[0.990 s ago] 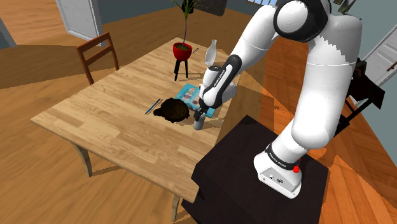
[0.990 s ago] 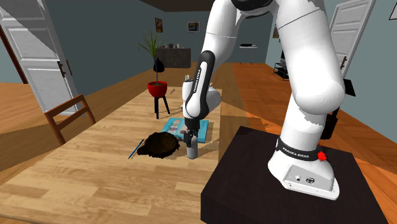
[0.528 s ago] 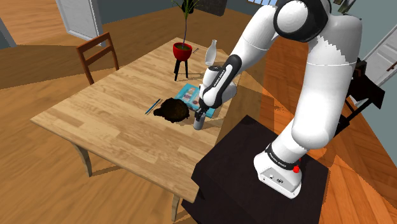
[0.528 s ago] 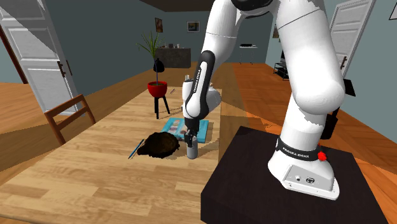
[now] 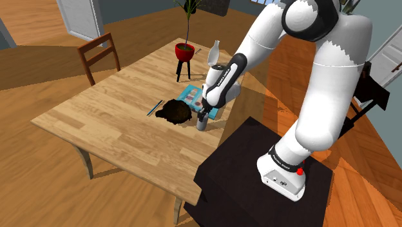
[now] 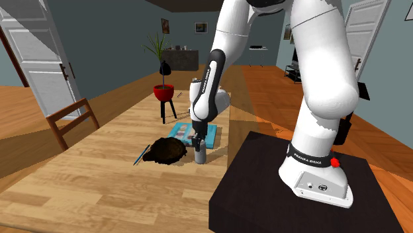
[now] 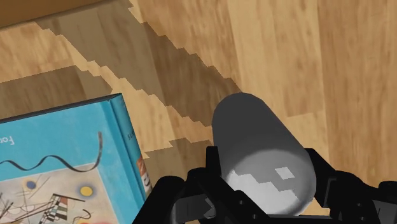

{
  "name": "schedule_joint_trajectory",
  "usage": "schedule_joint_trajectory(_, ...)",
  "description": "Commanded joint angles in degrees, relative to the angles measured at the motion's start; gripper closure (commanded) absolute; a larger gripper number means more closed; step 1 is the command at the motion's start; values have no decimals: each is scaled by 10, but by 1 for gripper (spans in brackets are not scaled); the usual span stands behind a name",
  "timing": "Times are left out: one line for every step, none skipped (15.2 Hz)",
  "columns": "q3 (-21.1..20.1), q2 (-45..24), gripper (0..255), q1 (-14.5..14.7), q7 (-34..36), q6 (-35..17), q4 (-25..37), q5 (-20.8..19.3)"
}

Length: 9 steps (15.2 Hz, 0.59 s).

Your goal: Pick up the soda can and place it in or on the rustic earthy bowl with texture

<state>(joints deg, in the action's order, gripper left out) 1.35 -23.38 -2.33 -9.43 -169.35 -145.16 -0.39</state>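
Light-toned wooden planks form the table (image 5: 109, 122), which stands on a brown wooden floor in a room with blue-grey walls and a white panelled door (image 6: 26, 49). The black box stand (image 5: 258, 167) abuts the table edge, and the white arm reaches from it down over the table.

The black two-finger hand (image 5: 202, 116) points downward at the table edge nearest the stand. It is pinching the plain grey cylindrical soda can (image 7: 254, 133): in the wrist view one black finger (image 7: 321, 172) presses against each side of the can body. The can is upright in the second exterior view (image 6: 200, 157). Whether its base rests on the table or is just clear of it cannot be determined.

The dark brown rough-textured bowl (image 5: 175, 111) sits on the table just beside the can, on the side away from the stand, and does not touch it. In the second exterior view the bowl (image 6: 165, 151) lies to the left of the can.

A flat blue book with an abstract printed cover (image 7: 63, 162) lies on the table just behind the hand. A thin blue pen (image 5: 154, 107) lies beside the bowl on its far side. A red plant pot on a black stand (image 5: 185, 53) and a white bottle (image 5: 214, 51) are further along the table. A brown wooden chair (image 5: 100, 55) stands at the far table edge.
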Motion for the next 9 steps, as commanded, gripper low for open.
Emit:
schedule_joint_trajectory(1,17,255,0,0,14,-3,0)
schedule_joint_trajectory(1,27,255,0,0,21,-5,-1)
schedule_joint_trajectory(1,36,255,0,0,28,-8,-1)
schedule_joint_trajectory(2,46,255,1,0,36,-10,-1)
schedule_joint_trajectory(2,55,255,1,0,43,-12,-1)
schedule_joint_trajectory(2,64,255,1,0,51,-14,-2)
schedule_joint_trajectory(3,74,255,1,0,58,-15,-2)
schedule_joint_trajectory(3,83,255,2,0,66,-17,-2)
schedule_joint_trajectory(3,92,255,2,1,74,-19,-3)
